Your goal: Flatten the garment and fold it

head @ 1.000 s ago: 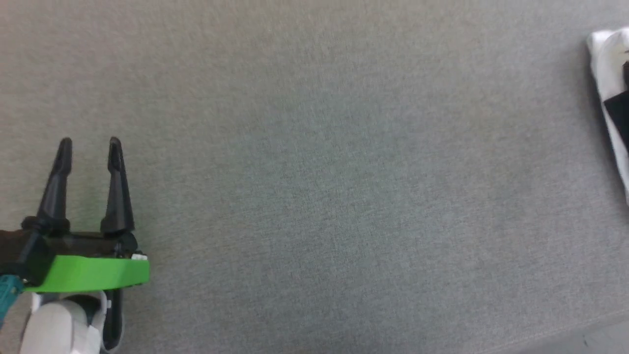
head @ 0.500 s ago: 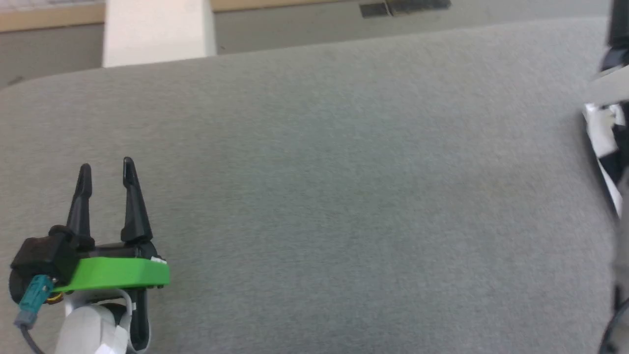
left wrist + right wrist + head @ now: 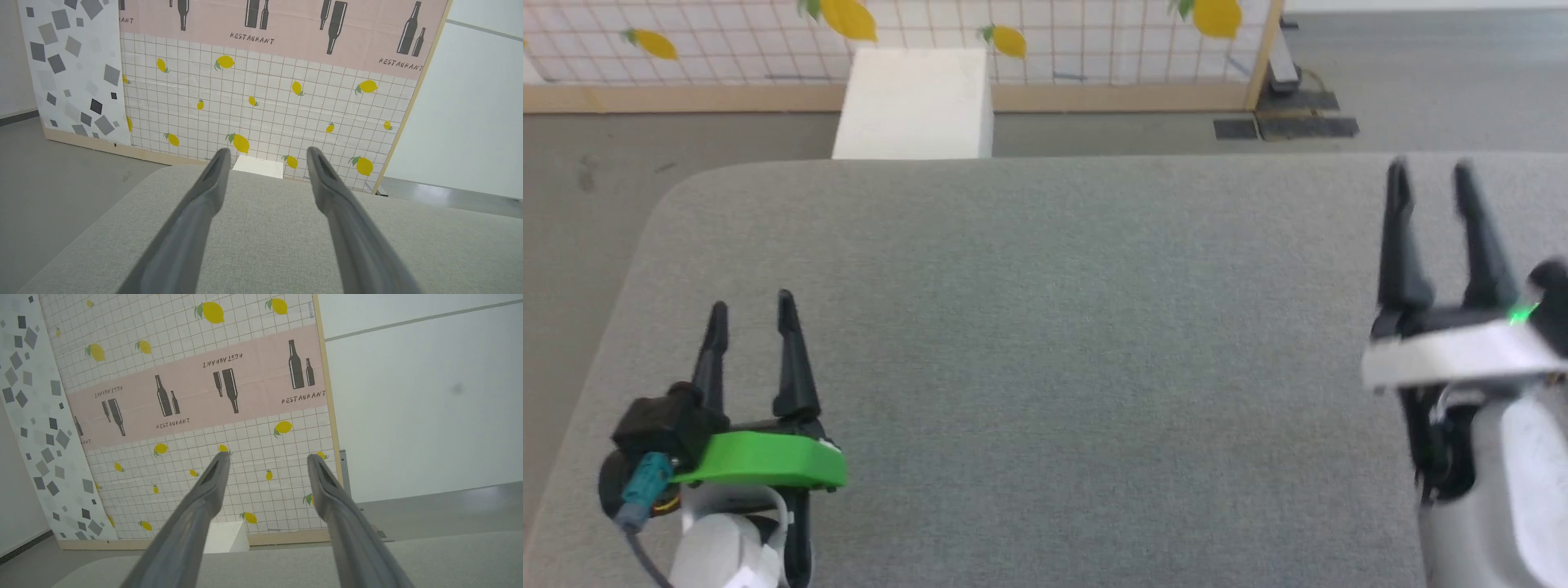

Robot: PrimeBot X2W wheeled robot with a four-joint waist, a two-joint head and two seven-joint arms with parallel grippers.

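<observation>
Two grippers are over the grey fabric tabletop (image 3: 1045, 343), both empty.

Left gripper (image 3: 752, 300): near-left, green collar (image 3: 760, 461) at its base. Its fingers (image 3: 792, 367) are spread apart and point toward the far edge, nothing between them.

Right gripper (image 3: 1431, 167): right side, reaching farther in than the left. It has a white collar (image 3: 1454, 355) at its base and a small green light (image 3: 1523, 313) beside it. Its fingers are likewise spread and hold nothing. The two grippers are well apart, with grey cloth between them.

Left wrist view: the fingers are above the tabletop, near its rounded far-left corner.

Beyond the far edge a white block (image 3: 913, 102) stands on the grey floor (image 3: 588, 180), just in front of a gridded lemon-print panel (image 3: 265, 106). A pink band (image 3: 286, 24) printed "RESTAURANT" with bottle shapes runs across that panel higher up. Left of it is a white panel with grey squares (image 3: 69, 69); right of it, a plain white wall (image 3: 408, 396).

Garment: position cannot be told from these views.
</observation>
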